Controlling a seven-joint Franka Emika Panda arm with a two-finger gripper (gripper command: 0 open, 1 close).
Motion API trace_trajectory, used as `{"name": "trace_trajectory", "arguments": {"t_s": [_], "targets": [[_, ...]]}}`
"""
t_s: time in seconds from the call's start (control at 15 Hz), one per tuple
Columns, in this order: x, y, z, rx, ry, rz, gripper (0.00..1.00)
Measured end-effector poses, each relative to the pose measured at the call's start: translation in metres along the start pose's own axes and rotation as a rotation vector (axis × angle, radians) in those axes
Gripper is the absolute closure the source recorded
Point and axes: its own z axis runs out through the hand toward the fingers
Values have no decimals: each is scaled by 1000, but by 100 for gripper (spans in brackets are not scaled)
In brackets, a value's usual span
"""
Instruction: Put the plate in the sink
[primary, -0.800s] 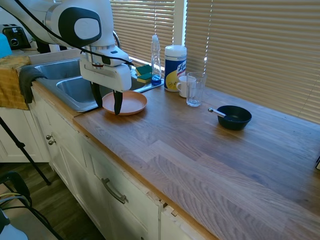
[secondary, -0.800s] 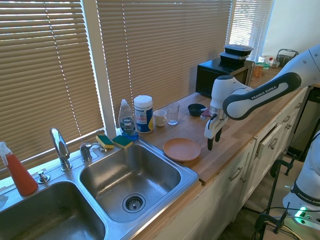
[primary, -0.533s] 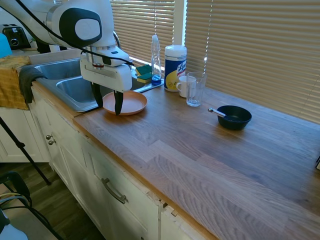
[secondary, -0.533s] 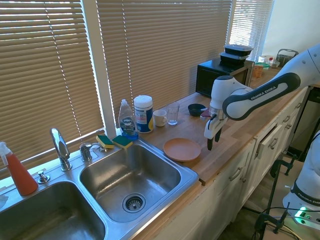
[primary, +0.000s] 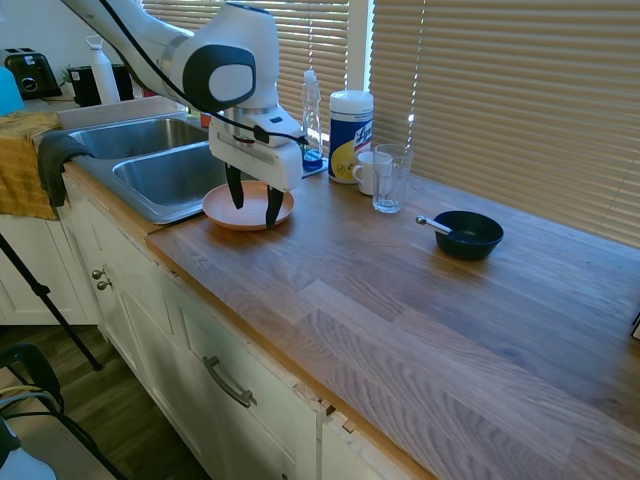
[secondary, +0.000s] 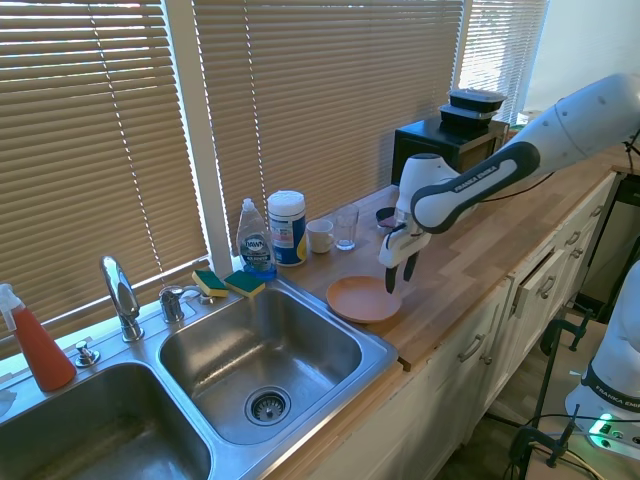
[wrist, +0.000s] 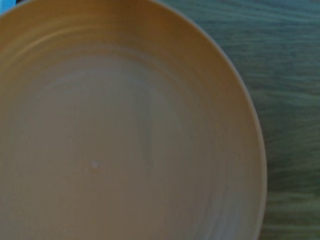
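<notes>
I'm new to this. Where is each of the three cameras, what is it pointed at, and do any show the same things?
First exterior view: off the counter's far end, looking along it toward the sink; shows the white arm and open tool.
Second exterior view: above the sink, looking back down the counter; arm enters from the right.
Wrist view: on the arm, looking straight down at the plate; no tool visible.
All three show the plate.

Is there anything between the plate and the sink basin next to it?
Nothing visible. The plate lies on the counter right by the sink rim, with the open gripper over it. The sponges sit behind the basin, off that path.
</notes>
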Motion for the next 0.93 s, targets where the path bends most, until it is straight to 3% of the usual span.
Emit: {"name": "trace_trajectory", "arguments": {"t_s": [0.47, 0.53, 0.93], "targets": [[51, -17, 19, 69, -115, 40, 0], [53, -19, 22, 69, -123, 40, 100], [53, -24, 30, 85, -154, 22, 100]]}}
